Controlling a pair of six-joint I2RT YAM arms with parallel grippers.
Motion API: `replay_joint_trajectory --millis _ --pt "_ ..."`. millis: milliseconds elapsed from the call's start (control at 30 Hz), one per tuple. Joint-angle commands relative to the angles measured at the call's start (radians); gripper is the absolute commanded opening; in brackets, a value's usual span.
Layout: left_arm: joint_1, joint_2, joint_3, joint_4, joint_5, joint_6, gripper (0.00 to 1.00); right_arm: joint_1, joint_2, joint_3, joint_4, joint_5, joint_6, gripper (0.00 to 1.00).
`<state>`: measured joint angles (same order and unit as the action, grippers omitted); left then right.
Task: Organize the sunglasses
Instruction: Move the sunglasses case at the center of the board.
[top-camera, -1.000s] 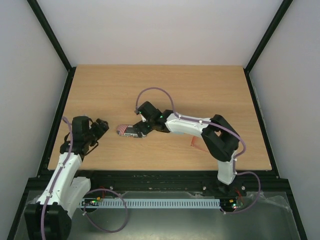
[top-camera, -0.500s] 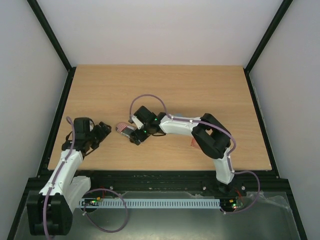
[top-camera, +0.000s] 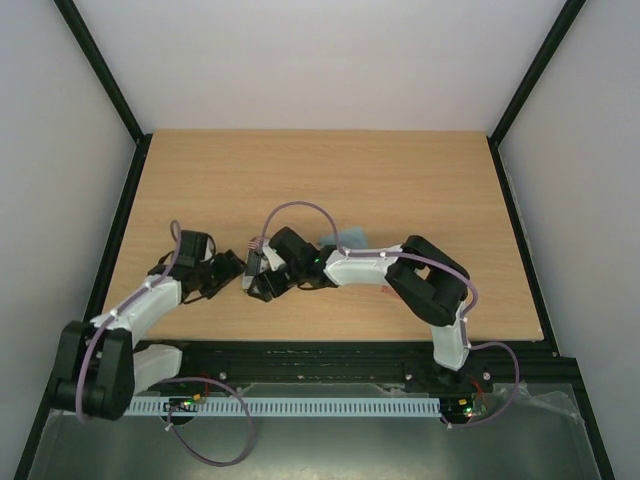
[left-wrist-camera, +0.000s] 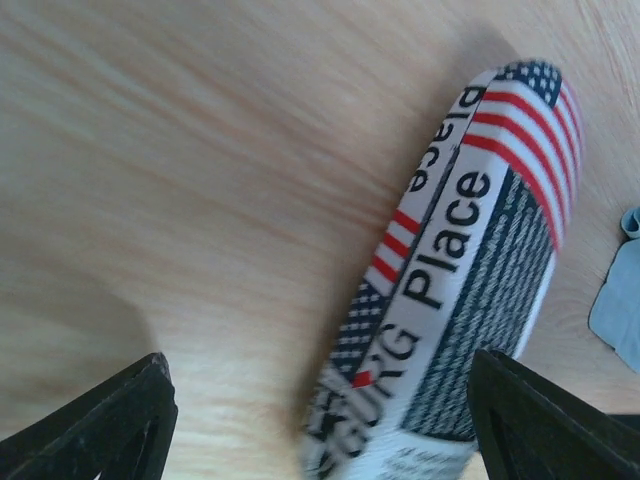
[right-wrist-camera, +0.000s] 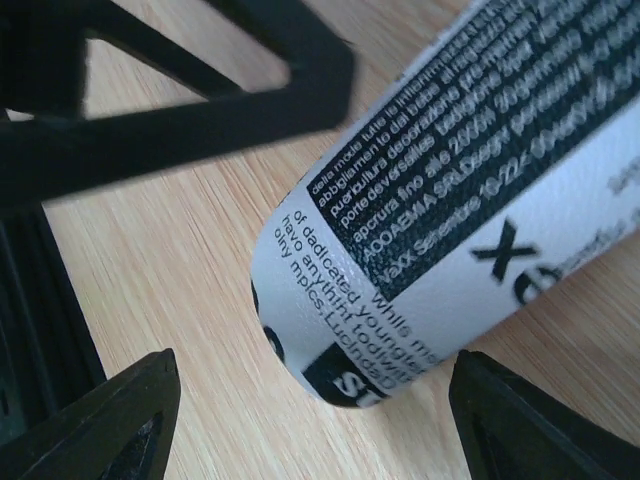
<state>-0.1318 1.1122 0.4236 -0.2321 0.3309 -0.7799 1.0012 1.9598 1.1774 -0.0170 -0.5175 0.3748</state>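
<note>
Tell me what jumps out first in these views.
The flag-patterned case is just left of the centre of the table, with both arms meeting at it. The left gripper and right gripper each frame it with fingers spread wide. A light blue cloth peeks out behind the right arm.

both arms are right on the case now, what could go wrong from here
1. Both grippers crowd one case: the left gripper and right gripper each have open jaws around it, so they could bump each other.
2. Neither is clamped, so a nudge may roll or push the case away.
3. The blue cloth lies close beside the right arm, which might drag it.
</note>
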Motion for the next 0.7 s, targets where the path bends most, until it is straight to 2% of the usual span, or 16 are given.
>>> replay_joint_trajectory --millis 0,133,333,400,467,567,667 --pt "-0.067 0.099 0.102 0.02 -0.1 0.058 0.81 0.007 -0.025 -0.06 0.159 0.074 0.074 0.74" --pt "-0.135 0.166 0.176 -0.016 -0.179 0.107 0.82 0.0 -0.15 -0.213 0.266 0.161 0.117 0.74" --pt "-0.237 0.261 0.279 -0.072 -0.246 0.234 0.84 -0.034 -0.359 -0.409 0.314 0.286 0.186 0.77" --pt "-0.27 0.3 0.309 -0.072 -0.243 0.256 0.82 -0.054 -0.404 -0.44 0.302 0.326 0.215 0.78" --pt "-0.306 0.368 0.401 -0.104 -0.232 0.292 0.77 -0.08 -0.432 -0.465 0.306 0.344 0.234 0.79" --pt "-0.366 0.482 0.515 -0.196 -0.293 0.343 0.76 -0.119 -0.451 -0.502 0.338 0.348 0.256 0.79" --pt "-0.396 0.568 0.533 -0.216 -0.324 0.377 0.76 -0.134 -0.47 -0.519 0.332 0.375 0.298 0.79"
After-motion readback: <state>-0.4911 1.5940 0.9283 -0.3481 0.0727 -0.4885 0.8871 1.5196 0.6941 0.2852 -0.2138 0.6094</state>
